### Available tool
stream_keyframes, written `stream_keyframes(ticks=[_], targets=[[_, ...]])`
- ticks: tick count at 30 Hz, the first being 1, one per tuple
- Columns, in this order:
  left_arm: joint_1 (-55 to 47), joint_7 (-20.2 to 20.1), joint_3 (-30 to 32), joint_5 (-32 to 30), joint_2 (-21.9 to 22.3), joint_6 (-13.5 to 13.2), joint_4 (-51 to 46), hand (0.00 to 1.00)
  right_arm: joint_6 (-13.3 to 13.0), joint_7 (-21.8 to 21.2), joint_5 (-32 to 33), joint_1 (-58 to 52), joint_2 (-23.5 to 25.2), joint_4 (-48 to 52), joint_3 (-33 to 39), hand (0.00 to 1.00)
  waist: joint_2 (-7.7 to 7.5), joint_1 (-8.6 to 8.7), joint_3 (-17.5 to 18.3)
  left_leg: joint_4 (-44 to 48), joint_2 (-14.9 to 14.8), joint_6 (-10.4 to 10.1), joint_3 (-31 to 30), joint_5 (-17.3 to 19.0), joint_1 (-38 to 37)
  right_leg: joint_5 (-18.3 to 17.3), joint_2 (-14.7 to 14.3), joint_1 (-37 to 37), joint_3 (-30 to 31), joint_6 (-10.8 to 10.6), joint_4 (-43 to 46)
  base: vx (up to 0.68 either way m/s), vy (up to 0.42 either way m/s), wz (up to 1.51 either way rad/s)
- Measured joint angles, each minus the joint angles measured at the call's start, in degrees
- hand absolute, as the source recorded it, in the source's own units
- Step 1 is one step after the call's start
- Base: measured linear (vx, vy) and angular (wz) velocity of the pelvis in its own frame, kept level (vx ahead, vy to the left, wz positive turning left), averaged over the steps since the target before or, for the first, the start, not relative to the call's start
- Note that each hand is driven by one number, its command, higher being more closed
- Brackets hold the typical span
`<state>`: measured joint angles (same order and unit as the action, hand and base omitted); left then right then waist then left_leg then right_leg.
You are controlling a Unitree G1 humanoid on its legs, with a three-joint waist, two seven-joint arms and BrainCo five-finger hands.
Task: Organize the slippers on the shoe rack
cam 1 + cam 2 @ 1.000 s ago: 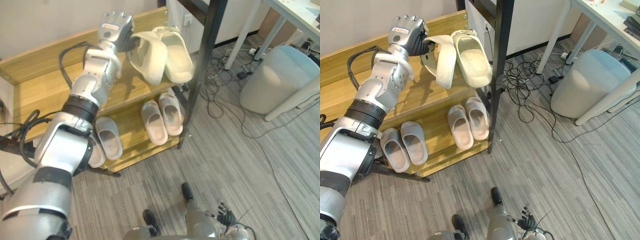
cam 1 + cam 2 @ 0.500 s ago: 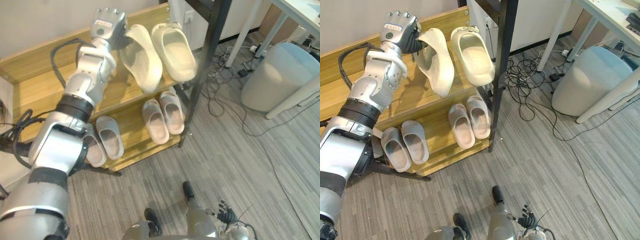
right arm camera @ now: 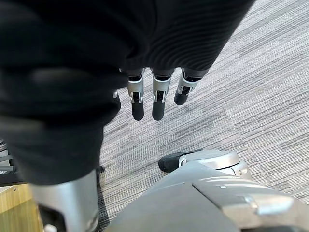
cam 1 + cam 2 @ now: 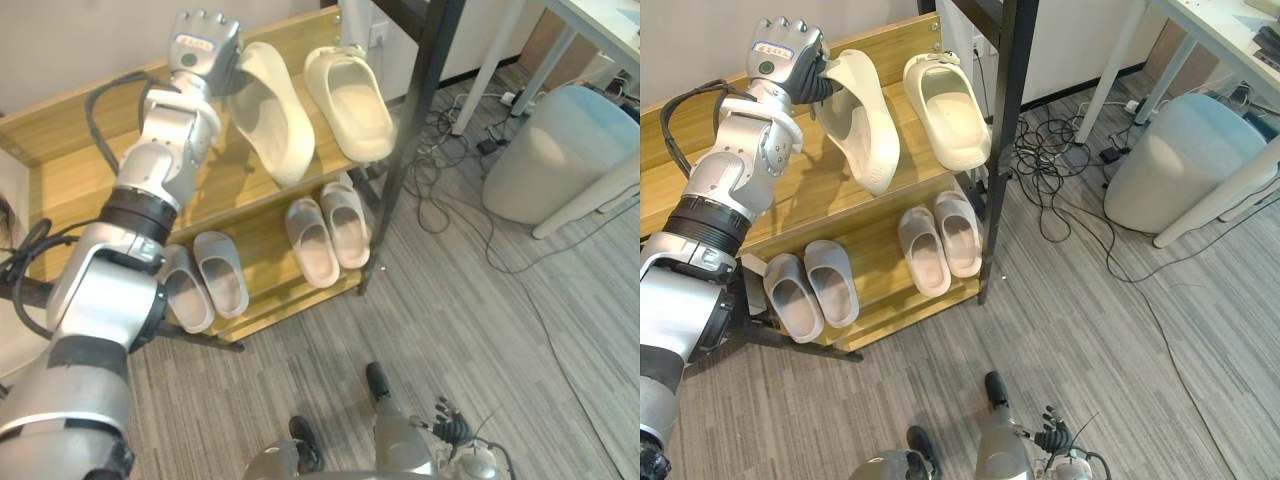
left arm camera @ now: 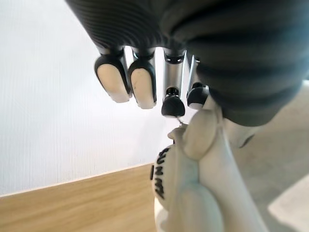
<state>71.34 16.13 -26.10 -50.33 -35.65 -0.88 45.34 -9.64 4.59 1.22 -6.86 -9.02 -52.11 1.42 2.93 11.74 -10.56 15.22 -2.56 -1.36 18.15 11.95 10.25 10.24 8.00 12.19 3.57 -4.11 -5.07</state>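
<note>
Far left: the left robot hand [image 4: 205,45] is raised over the back of the shoe rack [image 4: 70,185], fingers curled, pinching the heel rim of a cream slipper [image 4: 268,120]. That slipper hangs on its side, opening turned towards the arm, toe pointing down at the front of the upper shelf [image 4: 225,185]. Whether the toe touches the wood cannot be told.

Lower shelf, left: a grey pair [image 4: 205,285] lies side by side, toes forward. Just right of the held slipper, the second cream slipper [image 4: 355,100] lies flat on the upper shelf, sole down. Below it sits a pale pair [image 4: 325,235], neatly aligned.

Assessment: the step in hand appears to be setting the held slipper down beside its mate. To do it well, roll the slipper sole-down before lowering, match its heading to the mate's, and let go only once the sole rests fully on the wood.

Clearances: bare shelf lies left of the held slipper, giving room to correct. The front edge is close to the toe; an overhanging toe could tip off. The black post [image 4: 415,130] stands just right of the mate, limiting rightward travel.

Right: cables [image 4: 440,160] trail on the floor [image 4: 450,320]. The right robot hand [image 3: 154,94] hangs low, fingers straight and empty.
</note>
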Motion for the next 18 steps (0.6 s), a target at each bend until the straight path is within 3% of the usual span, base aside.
stream_keyframes(ticks=[7,8,13,18], targets=[[-0.04,0.23,-0.79,-1.32,-2.62,-0.06,-1.61,1.00,-0.06,0.03,-0.01,0.48,0.00,0.18,-0.08,0.00,0.02,0.22,-1.00,0.36,-0.13,-0.02,0.18,0.30,0.10,0.15,-0.13,0.11,0.25,-0.21,0.00,0.01,0.018,-0.01],[0.05,0.27,-0.84,-1.33,-3.26,-0.07,-1.77,0.00,-0.05,0.04,-0.01,0.59,0.00,0.19,-0.14,0.00,0.11,0.24,-1.04,1.42,-0.46,-0.03,0.25,0.81,0.85,0.20,-0.29,0.42,0.33,-0.23,0.01,0.00,0.025,-0.07],[0.41,0.82,-0.84,-1.32,-4.90,0.45,-2.05,0.00,0.08,0.05,-0.01,0.59,-0.10,1.11,-1.03,0.00,0.10,-0.19,-1.14,2.02,-0.90,0.00,1.32,1.02,1.78,0.89,-0.65,1.72,1.07,0.32,0.01,0.00,0.029,-0.10],[0.43,0.70,-0.87,-1.31,-3.67,0.73,-1.96,0.00,0.09,0.05,0.00,0.58,-0.24,1.48,-1.54,0.00,0.12,-0.20,-1.31,2.04,-1.24,-0.01,1.65,1.02,1.78,1.00,-0.82,1.90,1.43,0.15,0.00,0.00,0.014,-0.04]])
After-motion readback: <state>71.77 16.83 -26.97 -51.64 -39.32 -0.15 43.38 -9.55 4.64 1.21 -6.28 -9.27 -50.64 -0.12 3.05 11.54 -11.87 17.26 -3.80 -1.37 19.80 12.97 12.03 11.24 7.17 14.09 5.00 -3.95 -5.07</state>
